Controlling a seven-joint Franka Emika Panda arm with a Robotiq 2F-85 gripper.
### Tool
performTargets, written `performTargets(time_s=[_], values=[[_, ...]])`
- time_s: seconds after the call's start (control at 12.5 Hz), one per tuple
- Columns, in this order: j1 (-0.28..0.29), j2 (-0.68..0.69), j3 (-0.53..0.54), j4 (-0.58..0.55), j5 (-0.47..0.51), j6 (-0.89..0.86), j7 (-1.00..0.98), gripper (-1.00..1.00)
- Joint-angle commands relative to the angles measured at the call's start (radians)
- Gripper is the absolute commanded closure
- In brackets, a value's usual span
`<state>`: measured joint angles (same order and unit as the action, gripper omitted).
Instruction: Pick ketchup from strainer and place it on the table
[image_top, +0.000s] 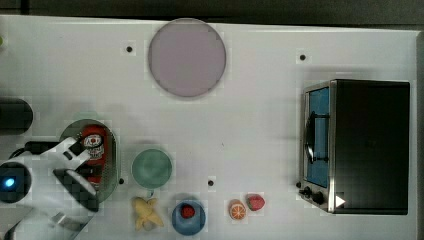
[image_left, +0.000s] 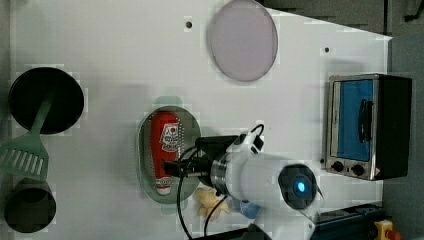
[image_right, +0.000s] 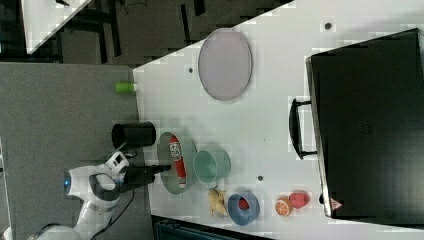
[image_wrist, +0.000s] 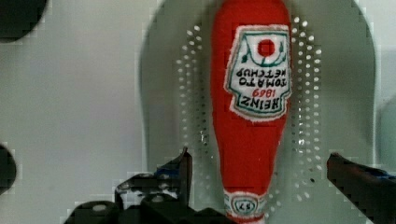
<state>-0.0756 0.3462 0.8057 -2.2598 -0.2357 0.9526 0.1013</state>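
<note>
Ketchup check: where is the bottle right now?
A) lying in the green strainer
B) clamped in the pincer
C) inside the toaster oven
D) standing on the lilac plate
A: the ketchup lies flat in the strainer, with the open pincer straddling its neck, not closed on it.

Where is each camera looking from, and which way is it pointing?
Top view: overhead, looking straight down at the table; the white arm enters at the lower left, above the strainer.
Left view: high up, looking down; the arm reaches in from below toward the ketchup.
Right view: high and further back, tilted; the arm stands at the lower left.
Wrist view: on the arm, looking down between the open gripper fingers.
All four share the ketchup lying in the strainer.
</note>
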Motion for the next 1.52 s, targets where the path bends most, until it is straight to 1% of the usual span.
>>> performTargets(time_s=[0.08,0.32,0.48,0.64,0.72,0.96,1.2,1.36,1.44,1.52], values=[[-0.017,0.062,-0.016,0.017,-0.072,0.074,0.108,-1.0],[-0.003,0.154,-0.051,0.023,-0.162,0.155,0.17,-1.0],[0.016,0.201,-0.084,0.048,-0.227,0.157,0.208,-1.0],[0.04,0.244,-0.112,0.081,-0.262,0.157,0.23,-1.0],[0.053,0.264,-0.126,0.096,-0.263,0.156,0.236,-0.91],[0.083,0.293,-0.147,0.123,-0.264,0.166,0.236,-0.19],[0.084,0.273,-0.145,0.12,-0.263,0.148,0.238,-0.16],[0.08,0.224,-0.13,0.116,-0.257,0.089,0.238,-0.16],[0.074,0.188,-0.113,0.117,-0.242,0.041,0.238,-0.16],[0.066,0.147,-0.094,0.12,-0.201,0.003,0.238,-0.16]])
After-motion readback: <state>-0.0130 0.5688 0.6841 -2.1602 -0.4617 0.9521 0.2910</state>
